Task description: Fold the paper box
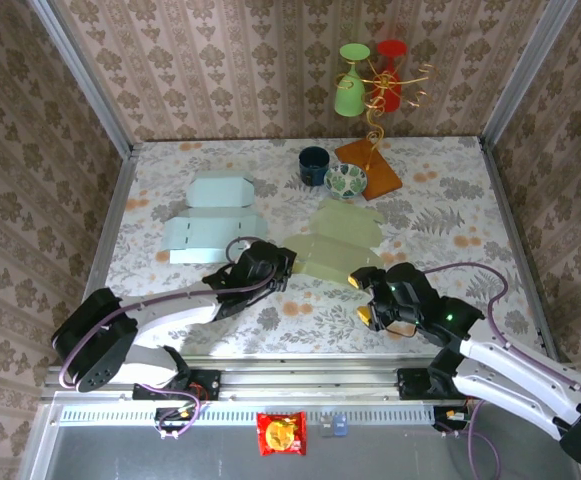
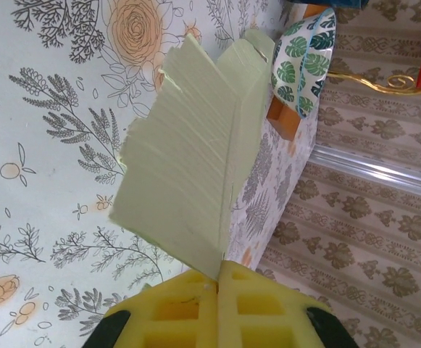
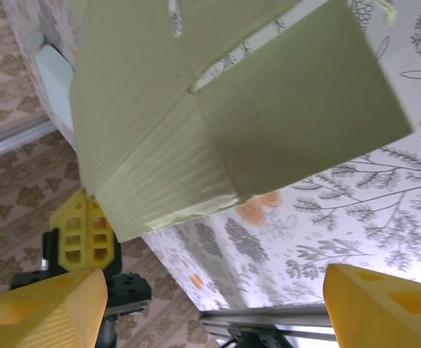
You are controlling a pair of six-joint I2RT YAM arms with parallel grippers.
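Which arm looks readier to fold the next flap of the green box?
Right, probably: the right tool is open at the box's near corner; the left tool is shut on its edge.

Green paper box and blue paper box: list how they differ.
The green paper box is pale green; the blue paper box is light blue. The green one sits mid-table, the blue one further left. The shut left gripper pinches the green one's edge; nothing touches the blue one. Both are unassembled blanks.
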